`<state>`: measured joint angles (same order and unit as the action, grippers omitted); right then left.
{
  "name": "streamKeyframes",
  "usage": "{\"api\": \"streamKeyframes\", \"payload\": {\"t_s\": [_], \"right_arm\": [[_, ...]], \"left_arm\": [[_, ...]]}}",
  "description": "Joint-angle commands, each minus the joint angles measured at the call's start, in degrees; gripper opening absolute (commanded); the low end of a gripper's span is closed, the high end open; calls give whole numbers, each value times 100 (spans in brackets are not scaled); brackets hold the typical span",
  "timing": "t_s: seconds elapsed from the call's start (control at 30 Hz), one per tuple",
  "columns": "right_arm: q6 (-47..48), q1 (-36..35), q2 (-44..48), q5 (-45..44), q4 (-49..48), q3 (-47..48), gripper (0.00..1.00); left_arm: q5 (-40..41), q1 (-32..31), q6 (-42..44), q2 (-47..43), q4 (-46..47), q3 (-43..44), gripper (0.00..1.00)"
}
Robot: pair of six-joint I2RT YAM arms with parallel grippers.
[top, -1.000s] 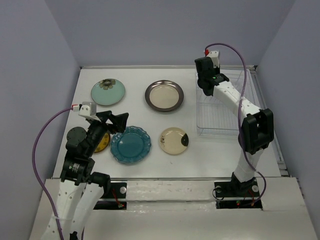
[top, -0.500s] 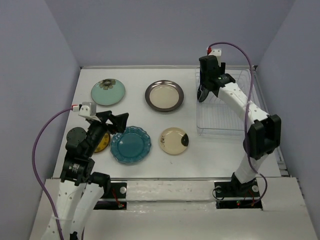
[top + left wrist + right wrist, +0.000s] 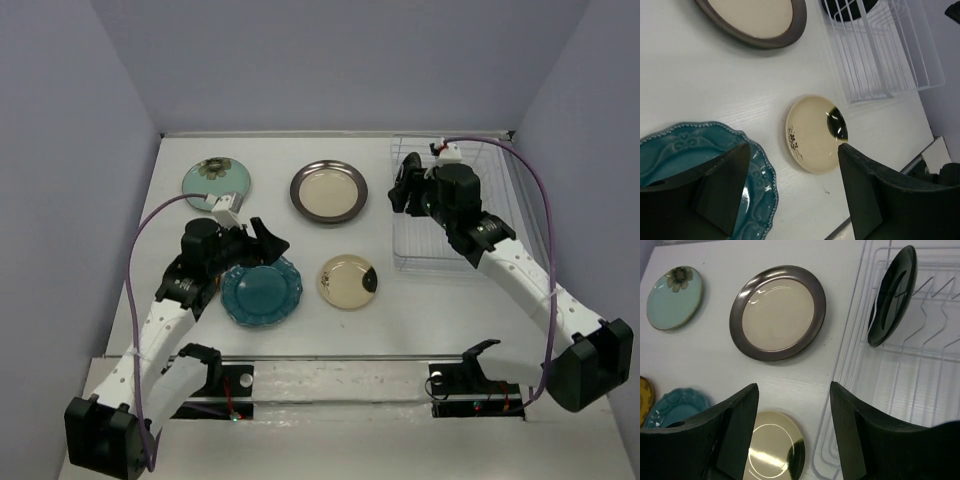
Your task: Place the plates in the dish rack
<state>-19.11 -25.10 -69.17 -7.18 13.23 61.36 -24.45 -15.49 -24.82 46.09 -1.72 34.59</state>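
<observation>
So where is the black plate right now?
In the right wrist view the black plate stands on edge in the rack, at its far left corner, just right of the silver plate.

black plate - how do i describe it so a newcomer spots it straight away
Look to the white wire dish rack on the right of the table. Near its left edge stands a glossy black plate, on edge between the bars. It is the only plate in the rack and upright; the other plates lie flat.
</observation>
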Motion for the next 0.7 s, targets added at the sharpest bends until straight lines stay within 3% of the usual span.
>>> {"api": "streamKeyframes", "payload": {"t_s": [0.0, 0.17, 0.27, 0.5, 0.67], "right_arm": [[-312, -12, 667, 893, -927, -467, 64], [-506, -12, 1106, 1227, -1253, -1056, 64], [-514, -12, 1317, 1289, -1253, -1179, 63], [-523, -12, 1721, 1562, -1086, -1390, 63], [-550, -12, 1793, 1465, -1060, -1513, 64]], "left_arm": [[-25, -481, -400, -12, 417, 4, 77], [861, -1569, -770, 602, 901, -58, 74], [1590, -2280, -613, 1776, 936, 266, 75], [2101, -2424, -217, 3150, 963, 821, 79], [1918, -2477, 29, 3863, 893, 1208, 77]]}}
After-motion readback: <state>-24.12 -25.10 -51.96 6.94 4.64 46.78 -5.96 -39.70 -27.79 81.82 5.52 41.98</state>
